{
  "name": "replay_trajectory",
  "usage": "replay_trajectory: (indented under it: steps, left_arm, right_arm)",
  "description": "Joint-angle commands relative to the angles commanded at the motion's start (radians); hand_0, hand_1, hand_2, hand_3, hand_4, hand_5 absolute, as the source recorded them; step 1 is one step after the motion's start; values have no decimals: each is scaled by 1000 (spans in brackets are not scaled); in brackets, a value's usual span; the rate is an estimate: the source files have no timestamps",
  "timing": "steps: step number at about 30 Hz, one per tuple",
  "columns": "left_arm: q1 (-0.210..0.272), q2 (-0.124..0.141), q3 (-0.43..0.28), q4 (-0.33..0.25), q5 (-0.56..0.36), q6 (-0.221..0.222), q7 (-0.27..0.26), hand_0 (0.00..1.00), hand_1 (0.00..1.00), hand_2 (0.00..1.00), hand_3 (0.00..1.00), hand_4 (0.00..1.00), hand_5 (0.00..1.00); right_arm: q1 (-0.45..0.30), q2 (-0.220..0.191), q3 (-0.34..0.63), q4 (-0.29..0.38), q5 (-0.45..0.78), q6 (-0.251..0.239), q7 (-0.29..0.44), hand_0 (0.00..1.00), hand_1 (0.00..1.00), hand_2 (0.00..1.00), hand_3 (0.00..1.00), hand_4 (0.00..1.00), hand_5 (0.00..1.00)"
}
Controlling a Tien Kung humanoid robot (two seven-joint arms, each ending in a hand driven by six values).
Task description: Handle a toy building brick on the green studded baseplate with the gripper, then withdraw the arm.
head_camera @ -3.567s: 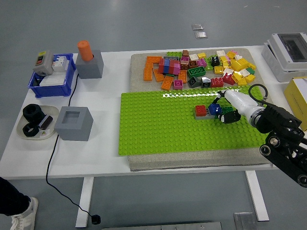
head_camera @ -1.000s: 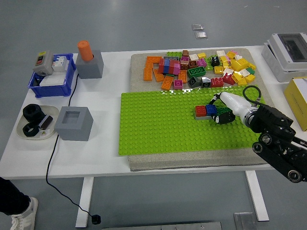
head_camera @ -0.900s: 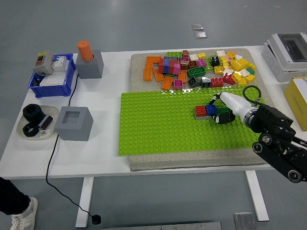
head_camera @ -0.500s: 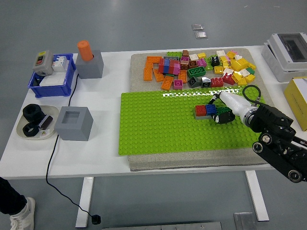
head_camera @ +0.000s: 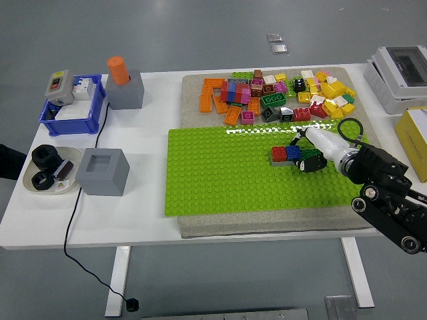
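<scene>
White table [head_camera: 147, 220] carries the green studded baseplate [head_camera: 220, 180] on a grey mat. Right arm is extended from the lower right, low over the baseplate's right part. Right hand [head_camera: 312, 157] is curled against the blue brick [head_camera: 294, 152], seated beside a red brick [head_camera: 279, 154]; a firm clamp cannot be confirmed.

Glossy plastic studded baseplate [head_camera: 227, 177]

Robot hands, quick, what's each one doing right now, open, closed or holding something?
Right hand: on the green baseplate, beside the blue brick; whether it grips cannot be told.
Left hand: not in view.
</scene>
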Motion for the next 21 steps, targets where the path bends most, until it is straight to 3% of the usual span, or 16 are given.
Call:
replay_trajectory:
  steps: [21]
  left_arm:
    - [2,1,0,0,2,0,1,597,616,541,596,763,197]
  right_arm:
    - [2,-7,1,17,13,4,3,959,942,953,670,707,77]
